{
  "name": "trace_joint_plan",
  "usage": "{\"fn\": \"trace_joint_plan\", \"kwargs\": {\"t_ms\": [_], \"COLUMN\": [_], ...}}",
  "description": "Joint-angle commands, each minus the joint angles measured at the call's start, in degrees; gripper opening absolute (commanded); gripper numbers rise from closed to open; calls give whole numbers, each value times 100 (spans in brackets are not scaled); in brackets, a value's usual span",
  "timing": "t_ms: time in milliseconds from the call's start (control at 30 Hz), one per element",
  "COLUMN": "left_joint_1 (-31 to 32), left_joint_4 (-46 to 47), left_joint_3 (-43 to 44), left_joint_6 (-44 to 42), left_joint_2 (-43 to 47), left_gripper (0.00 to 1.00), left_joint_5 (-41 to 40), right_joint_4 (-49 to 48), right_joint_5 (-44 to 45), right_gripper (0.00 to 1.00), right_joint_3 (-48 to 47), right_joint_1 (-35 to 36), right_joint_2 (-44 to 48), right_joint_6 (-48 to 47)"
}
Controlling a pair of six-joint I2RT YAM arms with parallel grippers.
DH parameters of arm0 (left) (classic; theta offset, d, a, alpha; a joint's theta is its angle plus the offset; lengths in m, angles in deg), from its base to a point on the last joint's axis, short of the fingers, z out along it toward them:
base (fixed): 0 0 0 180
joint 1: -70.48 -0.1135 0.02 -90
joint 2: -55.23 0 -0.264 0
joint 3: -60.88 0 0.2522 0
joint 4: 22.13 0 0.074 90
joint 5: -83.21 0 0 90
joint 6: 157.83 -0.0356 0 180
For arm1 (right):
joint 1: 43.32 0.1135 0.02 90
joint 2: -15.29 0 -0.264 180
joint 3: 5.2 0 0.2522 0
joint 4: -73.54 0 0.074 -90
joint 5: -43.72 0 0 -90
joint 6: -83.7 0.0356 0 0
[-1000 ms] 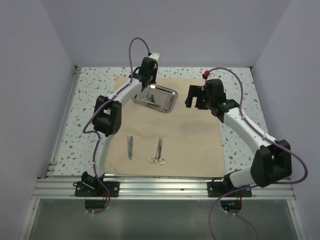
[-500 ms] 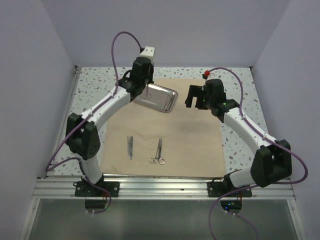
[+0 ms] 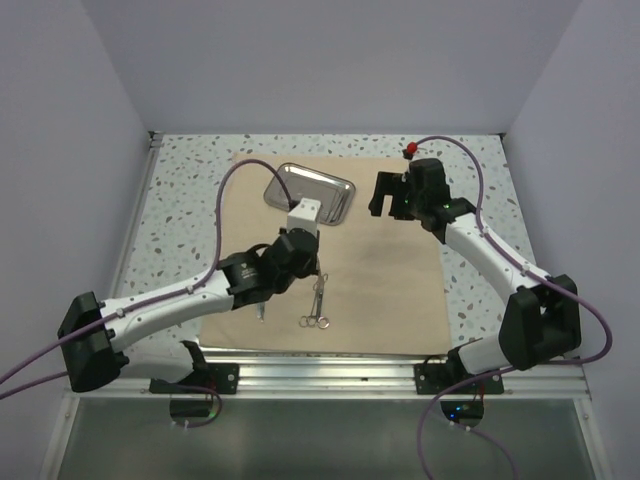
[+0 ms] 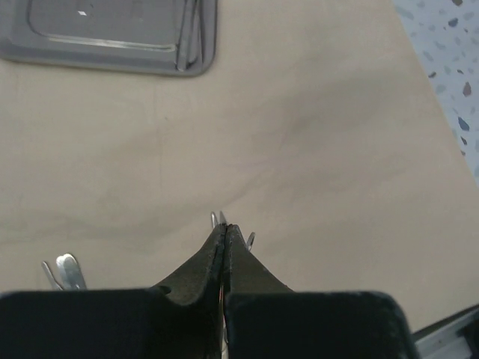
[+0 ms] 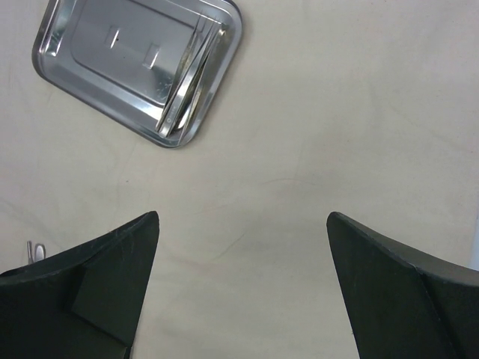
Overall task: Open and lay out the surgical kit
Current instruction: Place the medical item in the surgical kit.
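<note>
The left hand (image 4: 224,229) is closed tight over the cloth (image 4: 314,149), scissors (image 3: 318,303) just beside its tips; whether it pinches anything I cannot tell. The right hand (image 5: 241,217) is wide. The tray (image 5: 97,60) lies ahead-left of it, seemingly nearer to it; the instruments (image 5: 187,86) inside lie along the tray's right end.

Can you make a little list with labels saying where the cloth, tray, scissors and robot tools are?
Cloth: tan cloth wrap, spread flat on the table
Tray: steel tray, on the cloth's far left part
In tray: thin instruments along one side
Laid out: scissors and a second instrument, near edge of cloth
Left tool: shut, close by the scissors; cannot tell if it grips anything
Right tool: open, empty, above the cloth right of the tray
</note>
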Motion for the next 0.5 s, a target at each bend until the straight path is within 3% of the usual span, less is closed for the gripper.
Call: {"fn": "trace_joint_plan", "kwargs": {"t_ms": [0, 167, 467], "left_joint_1": [570, 896, 941], "left_joint_4": [-95, -314, -367], "left_joint_3": [-436, -700, -1008], "left_joint_6": [849, 1237, 947], "left_joint_2": [114, 18, 238], "left_gripper": [0, 0, 0], "left_joint_5": [-331, -288, -191], "right_joint_4": [-146, -119, -154], "right_joint_5": [-32, -5, -5], "right_gripper": [98, 98, 98], "right_joint_3": [-74, -74, -136], "right_joint_1": [-21, -21, -21], "right_joint_2": [137, 111, -108], "right_joint_6": [26, 26, 17]}}
